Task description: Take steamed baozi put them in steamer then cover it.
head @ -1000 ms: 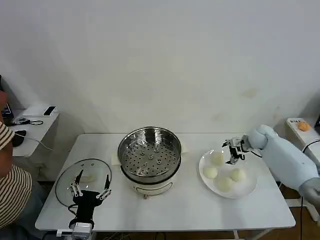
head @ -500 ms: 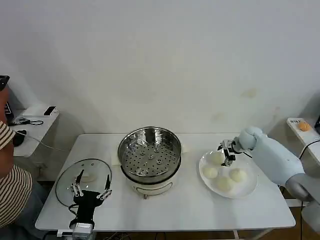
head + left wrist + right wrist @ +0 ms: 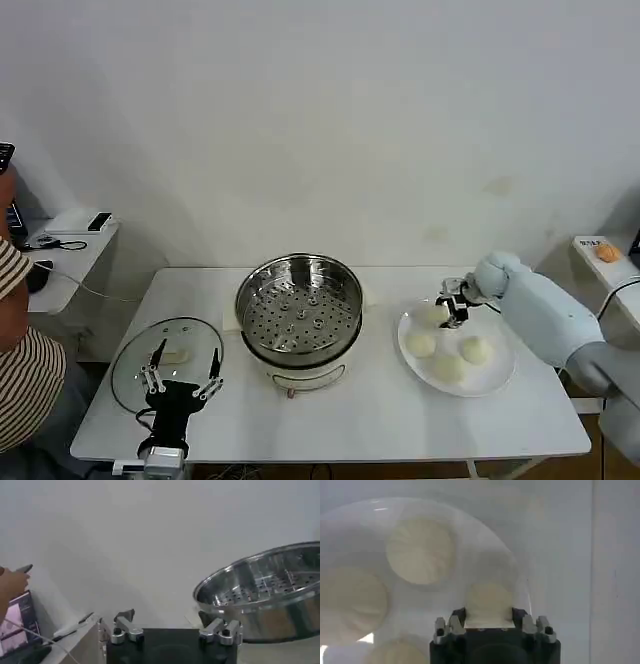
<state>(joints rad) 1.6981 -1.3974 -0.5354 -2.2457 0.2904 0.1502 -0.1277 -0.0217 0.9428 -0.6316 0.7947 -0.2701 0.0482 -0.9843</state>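
The right gripper (image 3: 452,309), a small black-and-metal claw at the end of a smooth pale-blue arm that reaches in from the right edge of the head view, sits low over the far-left bun on the plate; in the right wrist view its fingers (image 3: 457,621) stand either side of a ribbed, cream-white steamed baozi (image 3: 489,603), close against it, though whether they actually press the dough is hard to tell. The fingertips themselves are visible above the black gripper body at the bottom of that view. Three more baozi, smooth, round and matte, lie on the same flat white plate (image 3: 500,374), right of centre in the head view: one nearer the steamer (image 3: 421,345), one at the right (image 3: 477,350) and one at the front (image 3: 447,368). To the left of the plate, mid-frame, stands the steamer (image 3: 299,310), a shiny round stainless-steel pot with a perforated tray inside, on a white footed base, with no buns in it. At the lower left the left gripper (image 3: 181,374) rests with its fingers spread wide over a round clear glass lid (image 3: 135,352) lying flat on the white table (image 3: 400,420); its arm is cut off by the bottom edge.
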